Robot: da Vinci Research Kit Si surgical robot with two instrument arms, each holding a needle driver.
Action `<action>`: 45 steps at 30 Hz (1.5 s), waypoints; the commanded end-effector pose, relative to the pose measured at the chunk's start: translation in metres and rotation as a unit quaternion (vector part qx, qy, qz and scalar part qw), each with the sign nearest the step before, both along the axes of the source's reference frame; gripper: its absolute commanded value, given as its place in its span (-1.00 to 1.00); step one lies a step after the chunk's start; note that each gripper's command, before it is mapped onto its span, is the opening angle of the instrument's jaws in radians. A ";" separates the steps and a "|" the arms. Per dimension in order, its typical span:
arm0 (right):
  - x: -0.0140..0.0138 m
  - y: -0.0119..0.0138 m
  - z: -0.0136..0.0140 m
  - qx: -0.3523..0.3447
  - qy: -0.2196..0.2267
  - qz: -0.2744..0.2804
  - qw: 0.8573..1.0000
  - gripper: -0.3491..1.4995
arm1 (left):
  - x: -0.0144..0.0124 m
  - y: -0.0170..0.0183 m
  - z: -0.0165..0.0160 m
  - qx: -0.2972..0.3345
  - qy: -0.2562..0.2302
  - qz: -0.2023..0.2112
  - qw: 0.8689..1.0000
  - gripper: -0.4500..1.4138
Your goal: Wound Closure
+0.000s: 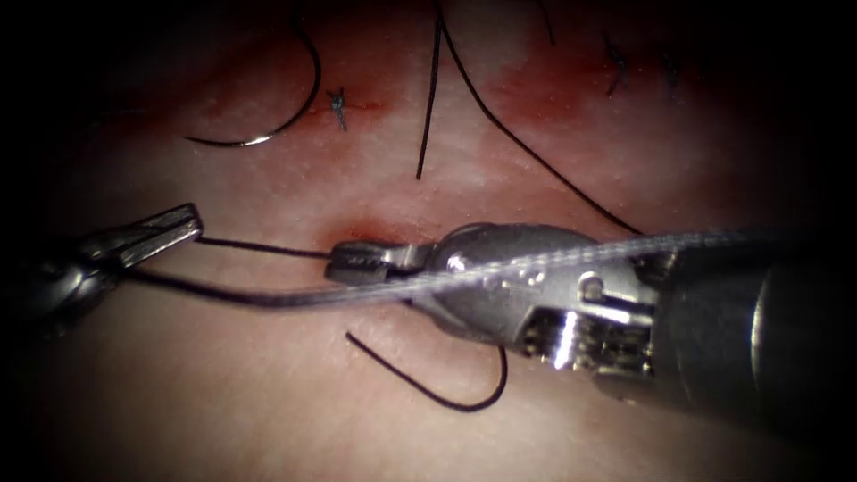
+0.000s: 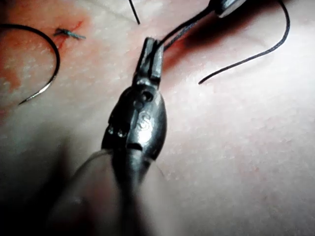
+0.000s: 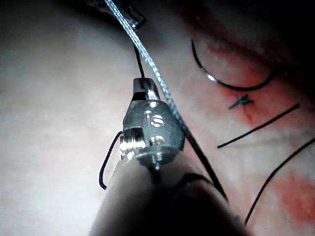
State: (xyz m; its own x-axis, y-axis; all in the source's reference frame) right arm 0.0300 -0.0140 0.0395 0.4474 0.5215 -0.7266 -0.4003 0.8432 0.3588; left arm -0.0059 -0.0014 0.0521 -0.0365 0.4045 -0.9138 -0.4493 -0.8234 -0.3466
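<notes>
My left gripper (image 1: pixel 174 230) and right gripper (image 1: pixel 361 261) each pinch the thread (image 1: pixel 263 247), taut between them over the tissue (image 1: pixel 223 393). The needle (image 1: pixel 286 116) lies free at upper left. I judge this knot-tying; tightening calls for even, opposed tension.

the right claw (image 1: pixel 361 261) covers the spot where the thread (image 1: pixel 259 247) meets the tissue (image 1: pixel 223 384). the thread's strands run toward the endoscope view's right edge. the left claw (image 1: pixel 174 228) fades into shadow at its base.
</notes>
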 end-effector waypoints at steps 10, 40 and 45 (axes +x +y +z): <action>0.0000 -0.0008 -0.0002 -0.002 0.046 -0.003 0.999 0.58 | -0.0009 -0.0007 0.0011 0.001 -0.009 0.004 1.000 -1.00; -0.0020 0.0015 0.0109 0.022 0.118 -0.012 0.993 -1.00 | -0.0001 0.0026 -0.0034 -0.005 -0.101 0.012 0.995 -1.00; 0.0011 -0.0004 0.0114 -0.017 0.117 -0.068 0.991 -1.00 | -0.0021 0.0039 -0.0021 -0.007 -0.103 0.007 0.995 -1.00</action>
